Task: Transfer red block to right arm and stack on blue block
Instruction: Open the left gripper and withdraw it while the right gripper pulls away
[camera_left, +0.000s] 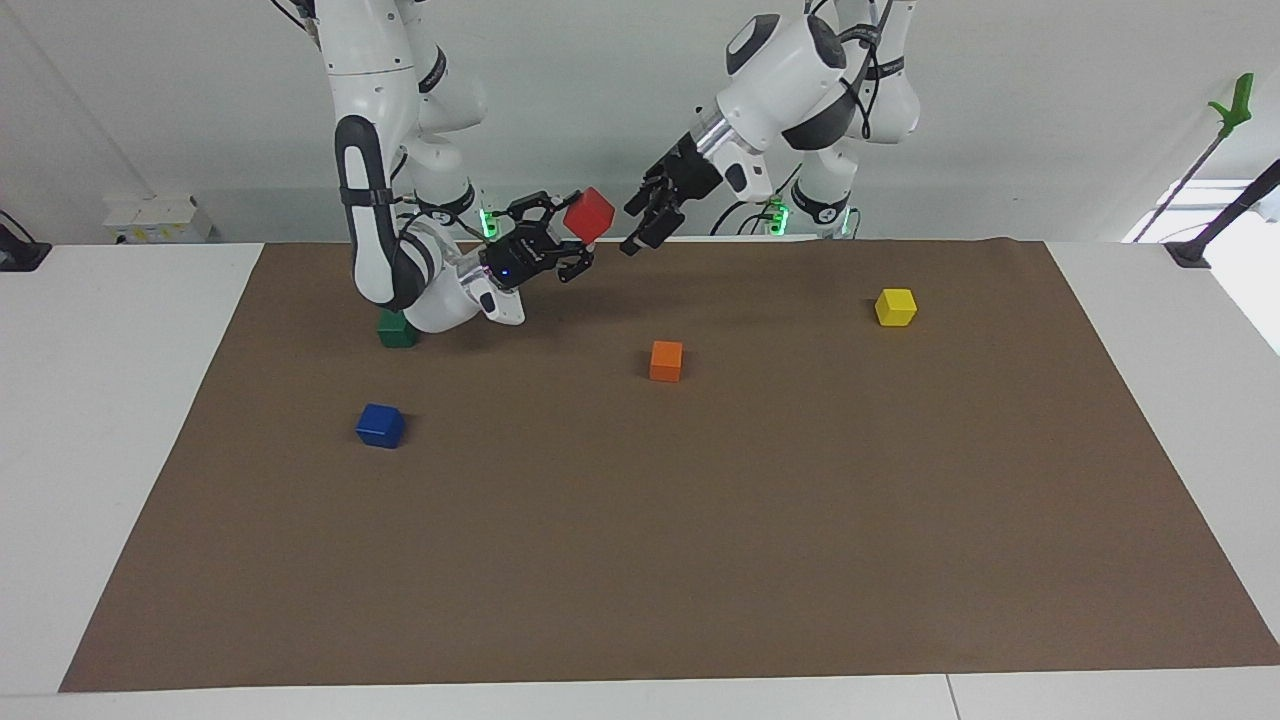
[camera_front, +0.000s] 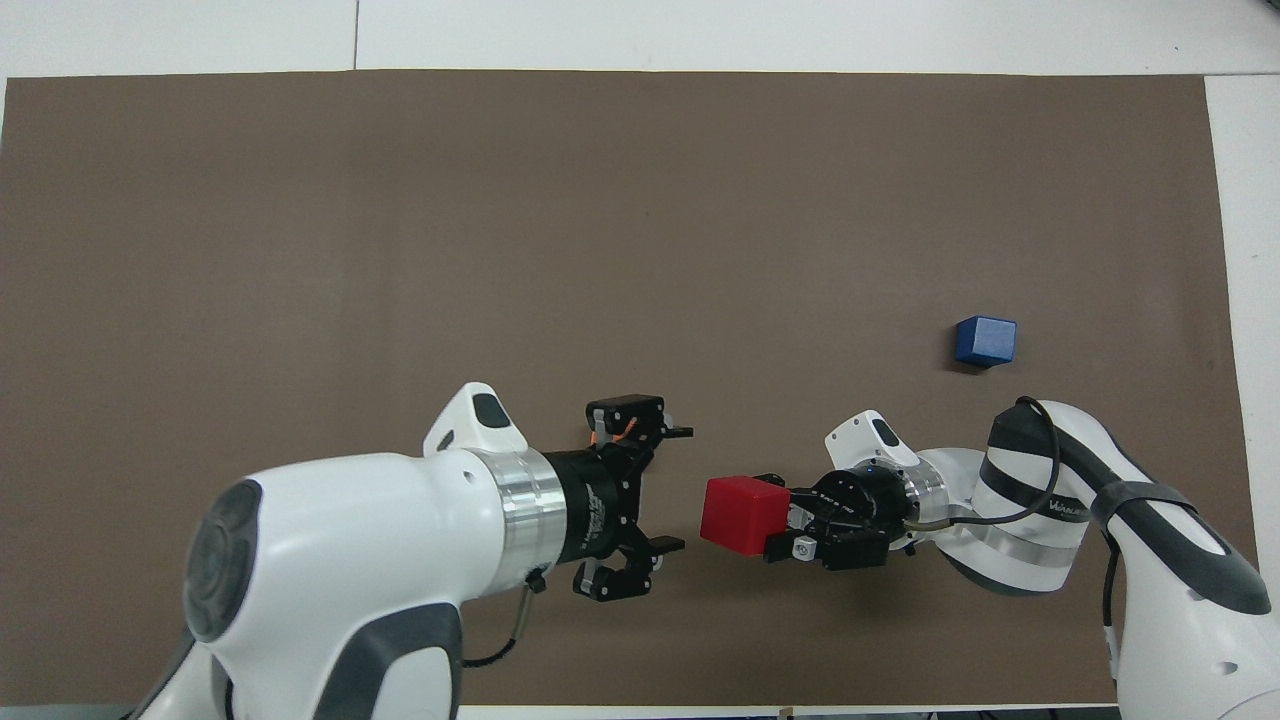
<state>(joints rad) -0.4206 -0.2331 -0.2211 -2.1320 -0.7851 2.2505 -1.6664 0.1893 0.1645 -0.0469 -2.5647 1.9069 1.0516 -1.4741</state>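
The red block (camera_left: 589, 214) (camera_front: 742, 514) hangs in the air, held in my right gripper (camera_left: 572, 240) (camera_front: 778, 520), which is shut on it. My left gripper (camera_left: 645, 222) (camera_front: 672, 488) stands open a short way from the block, apart from it, with nothing between its fingers. Both grippers are over the brown mat at the robots' end. The blue block (camera_left: 380, 425) (camera_front: 985, 340) rests on the mat toward the right arm's end, farther from the robots than the right gripper.
An orange cube (camera_left: 666, 360) lies near the mat's middle; in the overhead view the left gripper covers most of it. A yellow cube (camera_left: 895, 306) sits toward the left arm's end. A dark green cube (camera_left: 397, 328) lies under the right arm's elbow.
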